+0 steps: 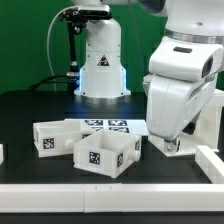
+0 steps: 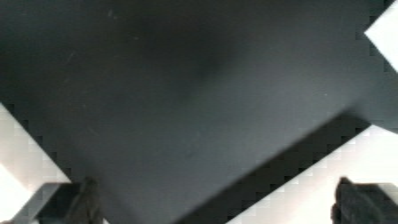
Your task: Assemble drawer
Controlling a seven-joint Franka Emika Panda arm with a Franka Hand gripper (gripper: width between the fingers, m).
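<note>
Presently the gripper [image 2: 214, 208] hangs over bare dark surface [image 2: 196, 100], its fingers [image 2: 64, 204] spread wide with nothing between them. The drawer [image 1: 95, 158] lies unassembled toward the exterior view's left and centre: a boxy part [image 1: 50, 138] and, near it, an open-topped part [image 1: 122, 150] just in front of the marker board [image 1: 105, 126]. The open-topped part appears empty; the boxy part's interior cannot be seen. Judgement: no part is seated yet. A sound pickup calls for straddling one wall squarely, descending fully before closing, and not nudging the neighbouring part.
</note>
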